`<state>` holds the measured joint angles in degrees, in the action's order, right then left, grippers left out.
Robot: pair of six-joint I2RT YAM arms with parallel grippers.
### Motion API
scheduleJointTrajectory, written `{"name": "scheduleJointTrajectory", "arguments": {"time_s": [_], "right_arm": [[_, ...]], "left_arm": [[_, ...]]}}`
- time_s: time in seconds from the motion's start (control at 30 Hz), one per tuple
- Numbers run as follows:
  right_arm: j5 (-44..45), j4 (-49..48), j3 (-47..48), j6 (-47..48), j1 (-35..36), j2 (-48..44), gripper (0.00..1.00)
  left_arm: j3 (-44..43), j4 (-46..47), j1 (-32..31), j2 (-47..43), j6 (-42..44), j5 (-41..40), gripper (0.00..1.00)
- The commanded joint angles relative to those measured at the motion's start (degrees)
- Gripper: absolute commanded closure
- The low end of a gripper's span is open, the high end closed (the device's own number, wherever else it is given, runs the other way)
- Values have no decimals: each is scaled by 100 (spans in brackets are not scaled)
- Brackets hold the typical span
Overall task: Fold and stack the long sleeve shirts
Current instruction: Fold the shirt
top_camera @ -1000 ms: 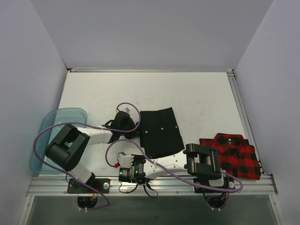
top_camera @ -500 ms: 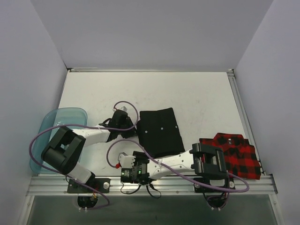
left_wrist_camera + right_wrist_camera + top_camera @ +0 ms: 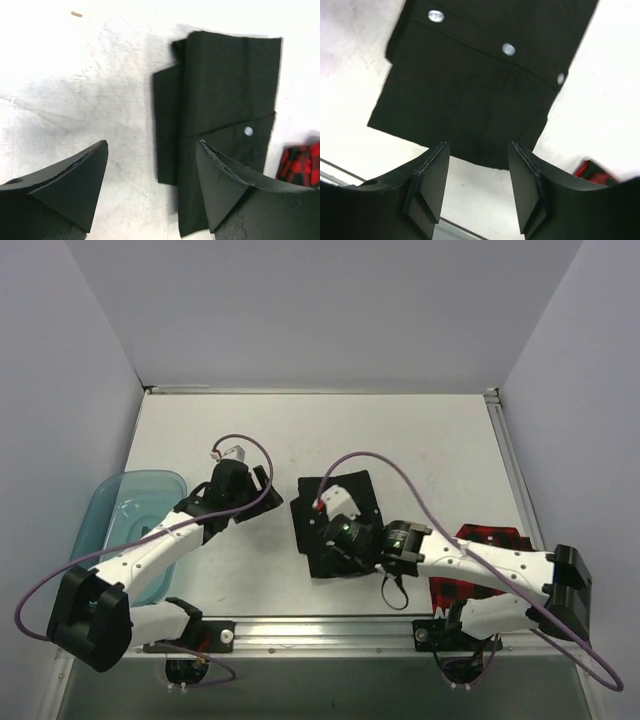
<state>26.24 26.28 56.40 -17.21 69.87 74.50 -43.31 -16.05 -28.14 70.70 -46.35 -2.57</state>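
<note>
Since half a second ago our right gripper has swung from the bottom centre of the top view up over the black shirt. The shirt lies folded on the tabletop at mid-frame, and the jaws hang released and empty above its lower edge. Our left gripper has backed off to the upper left of that shirt with its jaws spread and holding nothing, while the red-and-black check shirt stays at the lower right, now partly under the right arm.
</note>
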Motion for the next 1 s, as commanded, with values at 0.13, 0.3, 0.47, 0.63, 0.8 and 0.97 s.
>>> {"name": "scheduleJointTrajectory", "arguments": {"time_s": [0.13, 0.3, 0.47, 0.63, 0.8, 0.97], "right_arm": [[-2971, -1098, -1350, -1450, -2010, -1745, 52], [-4642, -2029, -2009, -2161, -3073, -1887, 53], [-5892, -3295, -2405, -2576, -3409, -1274, 54], [-6675, -4500, -3090, -3042, -3804, -482, 57], [-6965, -5070, -3547, -3095, -4217, 354, 60], [-7317, -5423, -3882, -2946, -4902, 986, 60]], "left_arm": [[85, -355, -902, -873, -312, 107, 36], [148, 487, -2184, -584, -744, 151, 55], [174, 1235, -2714, 215, -902, 256, 71], [305, 1526, -2942, 1102, -1086, 573, 79], [876, 1947, -2908, 1482, -1315, 582, 85], [1131, 1913, -2803, 1675, -1429, 582, 88]]}}
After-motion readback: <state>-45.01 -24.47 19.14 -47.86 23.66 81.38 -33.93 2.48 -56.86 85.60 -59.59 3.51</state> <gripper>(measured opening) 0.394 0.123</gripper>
